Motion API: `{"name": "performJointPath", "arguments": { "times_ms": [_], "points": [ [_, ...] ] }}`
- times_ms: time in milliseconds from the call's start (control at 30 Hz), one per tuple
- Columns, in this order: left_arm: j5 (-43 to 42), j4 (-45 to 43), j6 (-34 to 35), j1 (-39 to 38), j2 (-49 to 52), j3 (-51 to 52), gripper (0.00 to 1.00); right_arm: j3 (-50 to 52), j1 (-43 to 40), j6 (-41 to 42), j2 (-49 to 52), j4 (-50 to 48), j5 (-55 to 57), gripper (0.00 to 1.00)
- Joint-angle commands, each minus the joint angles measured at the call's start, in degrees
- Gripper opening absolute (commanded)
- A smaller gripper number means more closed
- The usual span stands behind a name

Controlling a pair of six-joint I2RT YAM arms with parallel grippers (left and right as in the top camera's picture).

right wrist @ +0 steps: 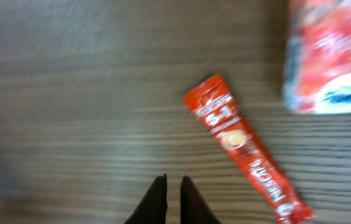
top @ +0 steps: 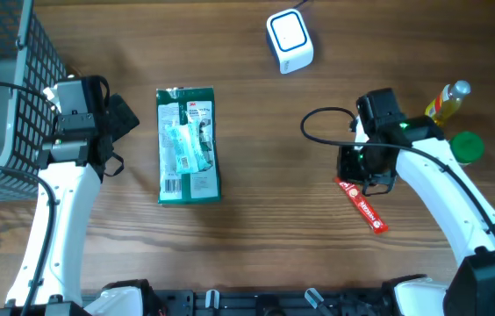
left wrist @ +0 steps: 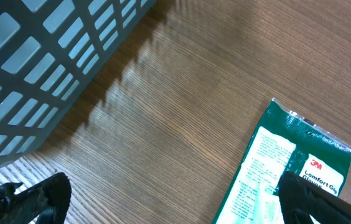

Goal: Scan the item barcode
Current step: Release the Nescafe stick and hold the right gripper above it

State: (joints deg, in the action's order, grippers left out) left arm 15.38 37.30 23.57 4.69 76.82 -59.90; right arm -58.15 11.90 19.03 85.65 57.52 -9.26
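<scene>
Overhead: you are looking at a red stick sachet (top: 362,204) lying flat on the tabletop (top: 256,228) under the right arm. Its long axis is running diagonally, upper end toward the right pincer (top: 366,180), lower end pointing down-right.

Right wrist view: it is showing glossy red with white lettering and a round pale emblem mid-length, and the print is blurring. The right pincer is sitting pinched shut, gripping nothing, tips beside the sachet and apart from it.

The left pincer (left wrist: 172,180) is gaping wide near the green glove pack (top: 189,145).

Bare wood is lying open between the sachet and the white scanner (top: 289,39). A yellow bottle (top: 448,101) and a green cap (top: 467,145) are crowding the right side.
</scene>
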Motion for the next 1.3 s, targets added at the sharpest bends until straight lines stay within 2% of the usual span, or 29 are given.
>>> {"name": "performJointPath", "arguments": {
  "times_ms": [0, 333, 567, 767, 900, 1000, 1100, 1233, 1267],
  "points": [
    [0.74, -0.02, -0.68, 0.35, -0.26, -0.48, 1.0, 4.44, 0.31, 1.84, 1.16, -1.55, -3.96, 0.06],
    [0.76, -0.02, -0.68, 0.35, -0.26, -0.48, 1.0, 18.1, 0.31, 6.97, 1.16, -18.64, -1.14, 0.04],
    [0.74, -0.02, -0.68, 0.35, -0.26, -0.48, 1.0, 18.49, 0.28, 7.06, 1.16, -21.88, 12.98, 0.05],
    [0.76, -0.02, -0.68, 0.35, -0.26, -0.48, 1.0, 18.49, 0.28, 7.04, 1.16, -25.0, 15.63, 0.09],
    [0.74, -0.02, -0.68, 0.35, -0.26, -0.48, 1.0, 17.84, 0.28, 4.68, 1.14, -26.8, 10.01, 0.09],
    [0.76, -0.02, -0.68, 0.35, -0.26, -0.48, 1.0, 16.41, 0.28, 2.1, 1.14, -26.73, 0.35, 0.15],
    [0.74, -0.02, -0.68, 0.35, -0.26, -0.48, 1.0, 16.15, 0.28, 1.84, 1.14, -25.09, -6.8, 0.15],
    [0.76, -0.02, -0.68, 0.35, -0.26, -0.48, 1.0, 16.26, 0.31, 1.99, 1.14, -21.81, -7.56, 0.15],
    [0.76, -0.02, -0.68, 0.35, -0.26, -0.48, 1.0, 16.63, 0.31, 1.99, 1.14, -21.57, -7.56, 0.11]
  ]
}}
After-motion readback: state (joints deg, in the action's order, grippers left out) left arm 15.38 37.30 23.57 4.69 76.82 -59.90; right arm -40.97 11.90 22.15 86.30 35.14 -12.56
